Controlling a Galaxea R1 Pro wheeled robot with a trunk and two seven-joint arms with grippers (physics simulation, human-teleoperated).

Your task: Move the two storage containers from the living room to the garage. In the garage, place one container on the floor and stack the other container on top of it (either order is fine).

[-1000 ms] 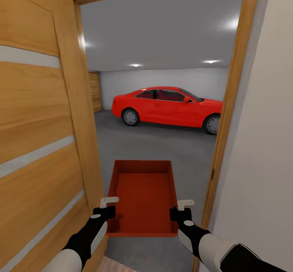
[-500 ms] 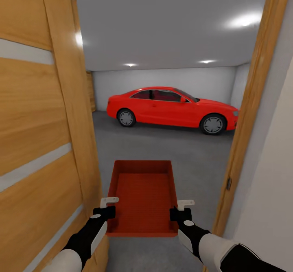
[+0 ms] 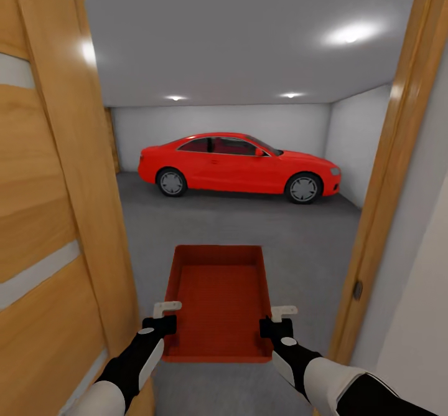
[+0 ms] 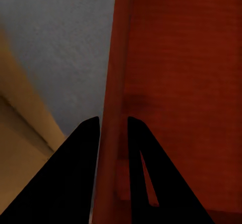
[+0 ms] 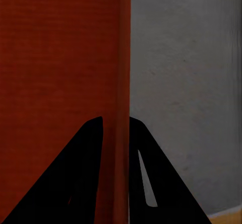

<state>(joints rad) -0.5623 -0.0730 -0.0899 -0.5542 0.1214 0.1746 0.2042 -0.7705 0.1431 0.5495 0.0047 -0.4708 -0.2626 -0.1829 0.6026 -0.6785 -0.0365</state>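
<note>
1. The container (image 3: 216,301) is an orange-red open tray and nothing lies in it. It hangs level in front of the robot, above the grey floor (image 3: 249,223), in the doorway to the garage.
2. The left gripper (image 3: 163,316) is closed on the tray's left wall near the near corner; in the left wrist view its fingers (image 4: 83,148) stand on both sides of the thin wall (image 4: 112,83).
3. The right gripper (image 3: 279,318) holds the right wall in the same way, one finger (image 5: 91,148) inside and one outside.
4. The open door (image 3: 50,217) is just beside the tray's left edge. The door frame (image 3: 386,185) is near on the right, with a little more room.
5. Ahead the floor is open up to the red car (image 3: 239,165), well apart, before the back wall.
</note>
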